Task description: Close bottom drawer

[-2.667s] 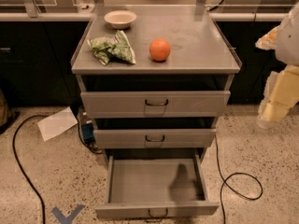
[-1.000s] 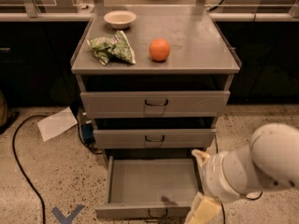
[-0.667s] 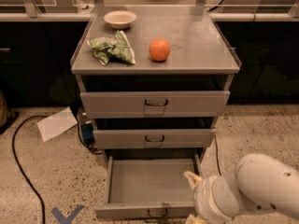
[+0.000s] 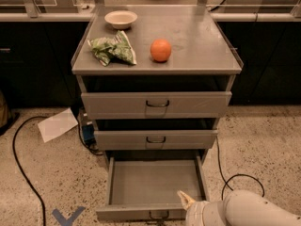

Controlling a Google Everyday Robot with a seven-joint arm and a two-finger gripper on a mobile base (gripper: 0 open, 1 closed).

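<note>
claw (image 4: 186, 200) hangs at front right corner of open bottom drawer (image 4: 150, 182); cannot tell its spread.

Lab: dark workbenches (image 4: 37, 60), terrazzo floor (image 4: 263, 145)

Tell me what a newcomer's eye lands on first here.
The bottom drawer stands pulled wide open, a shallow grey tray low in the view. The robot's white arm comes in at the lower right, its claw over the drawer's front right corner. Up on the cabinet top, a bright orange sits beside a crumpled green bag, with a pale bowl behind.
</note>
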